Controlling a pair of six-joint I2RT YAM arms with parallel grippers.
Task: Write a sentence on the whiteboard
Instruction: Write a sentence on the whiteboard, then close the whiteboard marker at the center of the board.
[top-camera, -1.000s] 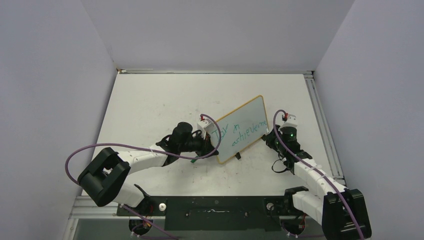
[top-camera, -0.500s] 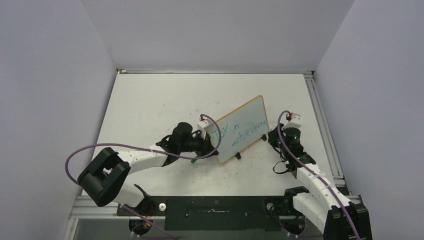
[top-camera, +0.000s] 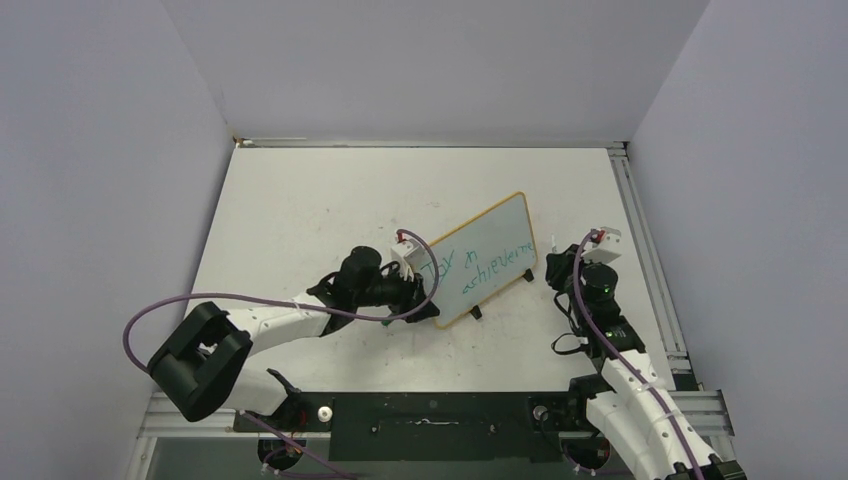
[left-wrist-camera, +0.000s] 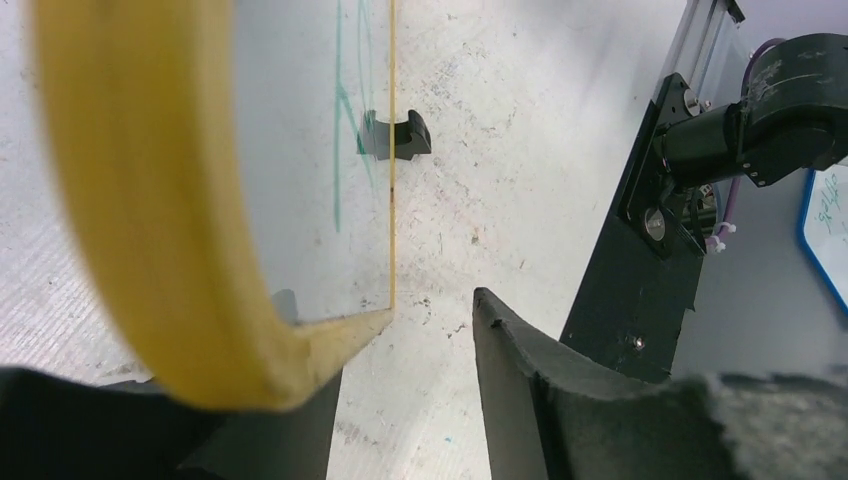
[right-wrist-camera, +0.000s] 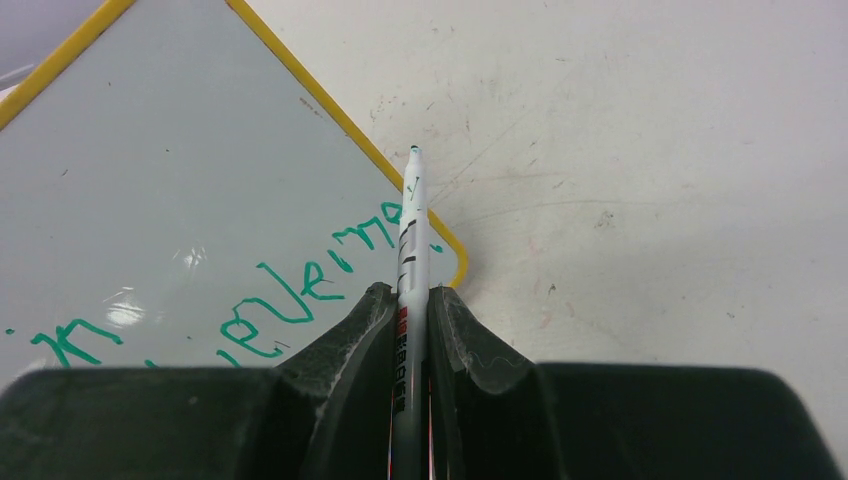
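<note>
Withdrawn rightward over scuffed table, right tool pinches marker; left tool gapes around whiteboard

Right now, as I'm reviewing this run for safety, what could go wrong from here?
The marker, shut in the right pincer, points past the corner of the whiteboard; swinging over the board, it may smear the sentence. The left pincer looks open around the rim, so the board could slide.

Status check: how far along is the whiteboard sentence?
Done: two teal lines of the sentence cross the whiteboard, reaching its edge. In hand: the right gripper clamps the marker, tip off the board; the left gripper is open at the board's corner. Left: probably setting the marker down.
</note>
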